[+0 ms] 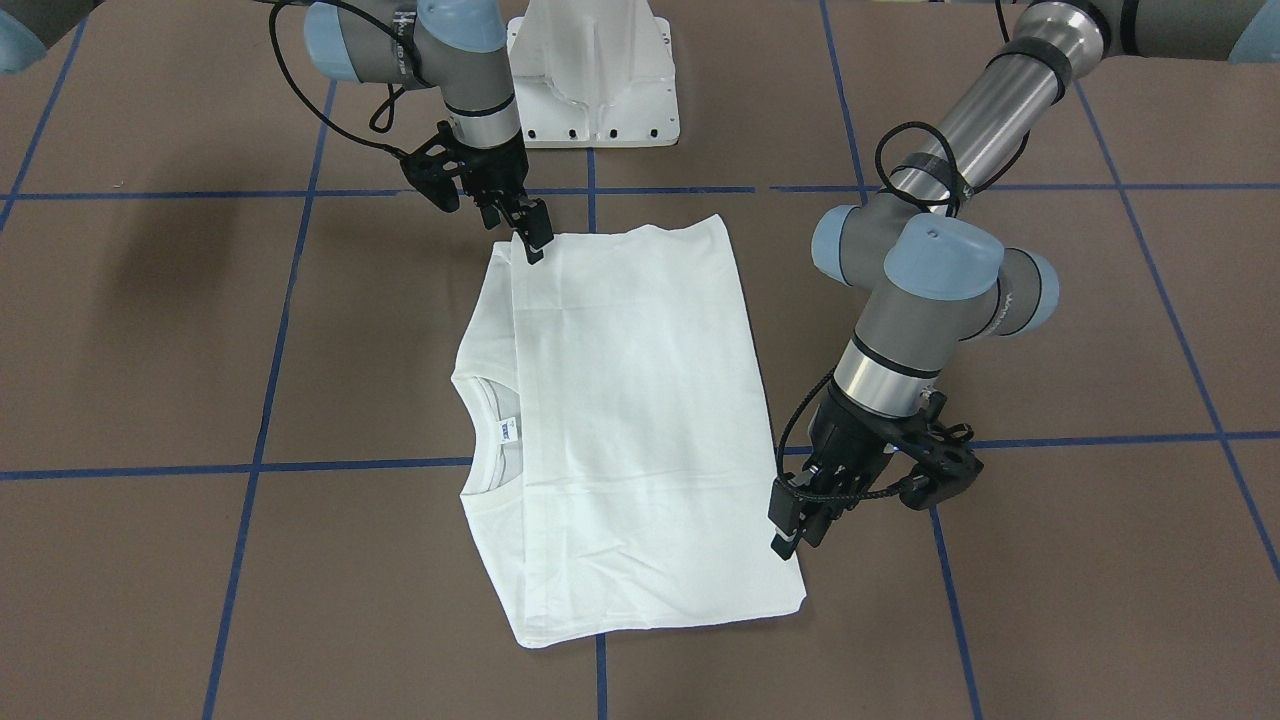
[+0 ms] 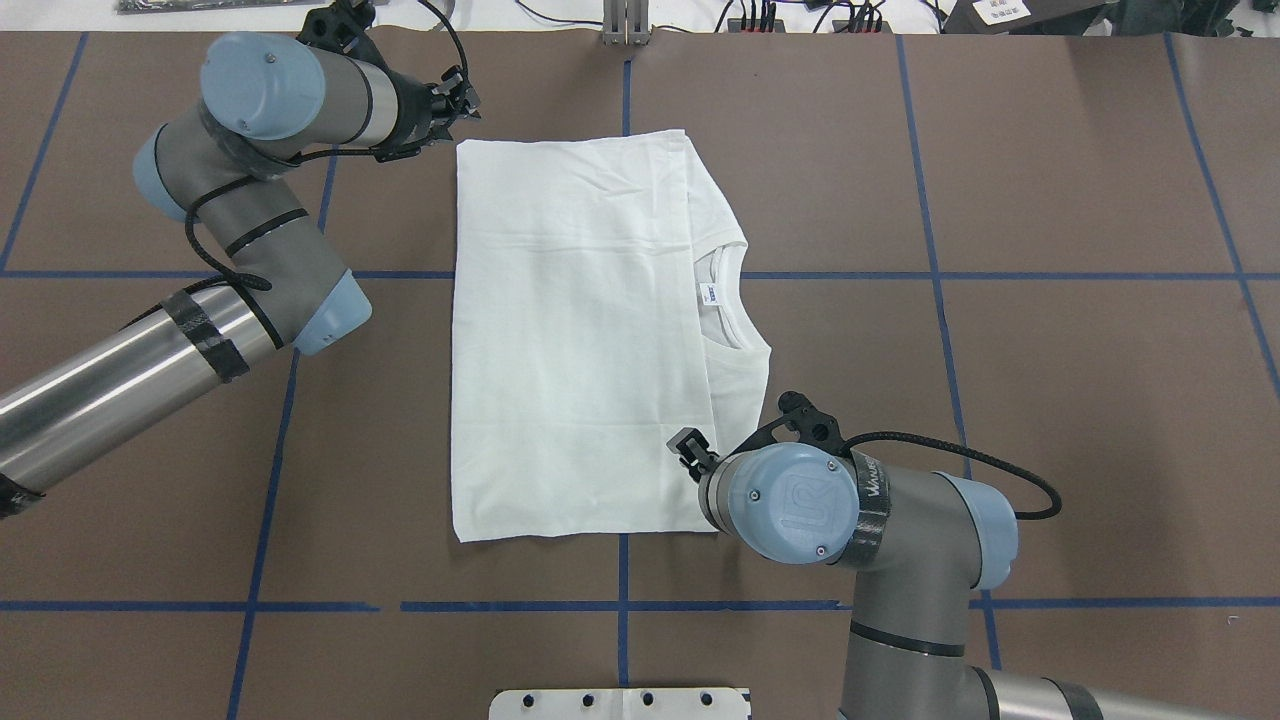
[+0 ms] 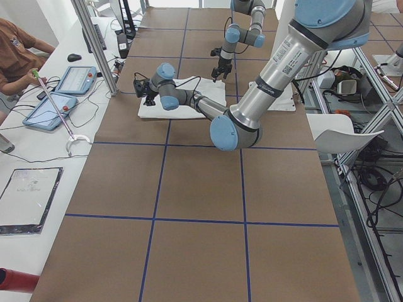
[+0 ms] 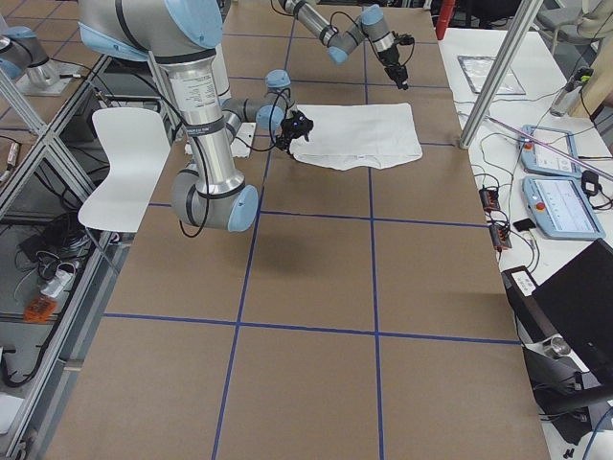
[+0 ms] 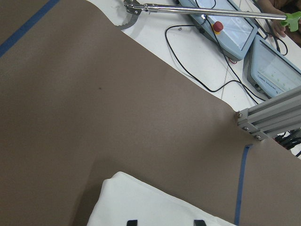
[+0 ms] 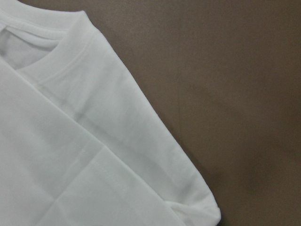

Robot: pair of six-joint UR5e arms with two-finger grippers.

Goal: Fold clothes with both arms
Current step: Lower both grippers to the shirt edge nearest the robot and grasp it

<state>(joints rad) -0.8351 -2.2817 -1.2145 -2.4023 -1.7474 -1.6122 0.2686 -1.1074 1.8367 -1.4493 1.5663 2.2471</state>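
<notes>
The white shirt (image 1: 620, 420) (image 2: 570, 340) lies flat on the brown table, folded into a rectangle. Its ribbed collar (image 2: 725, 300) and neck label (image 1: 505, 432) peek out along one long side. My left gripper (image 1: 790, 535) (image 2: 455, 100) hovers just above the shirt's far corner. In the left wrist view its two fingertips (image 5: 132, 222) stand apart over that corner of the shirt (image 5: 141, 202), holding nothing. My right gripper (image 1: 525, 235) (image 2: 690, 452) sits at the near corner on the collar side and looks open. The right wrist view shows only flat shirt (image 6: 94, 141) and bare table, no fingers.
The white pedestal base (image 1: 592, 75) stands at the robot's edge of the table. Blue tape lines (image 2: 620, 605) grid the brown surface. Beyond the far edge are tablets (image 5: 230, 28), cables, a metal reach stick (image 5: 207, 10), an aluminium post (image 5: 268, 117) and a seated person (image 3: 16, 50).
</notes>
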